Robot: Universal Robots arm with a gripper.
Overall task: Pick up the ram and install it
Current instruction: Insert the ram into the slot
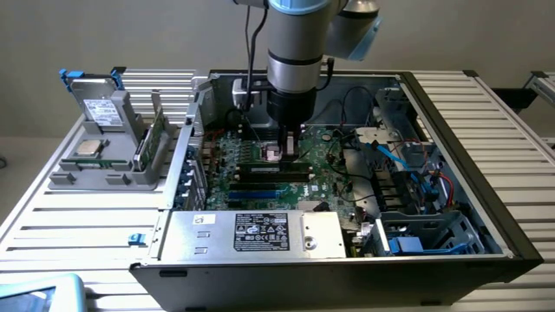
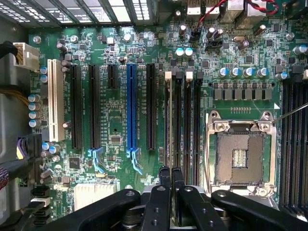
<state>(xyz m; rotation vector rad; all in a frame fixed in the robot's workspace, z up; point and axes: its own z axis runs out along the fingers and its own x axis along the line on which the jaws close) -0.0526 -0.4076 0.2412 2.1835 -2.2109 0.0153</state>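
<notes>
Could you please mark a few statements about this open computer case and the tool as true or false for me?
1. The tool hangs over the grey holder outside the case. False: it is down inside the open case, above the motherboard.
2. The processor socket on the motherboard is empty. True.
3. The tool's fingers are spread wide. False: they are shut.
4. A ram stands on edge in the grey holder. True.
5. The long blue slot has a card in it. False: it is empty.
</notes>
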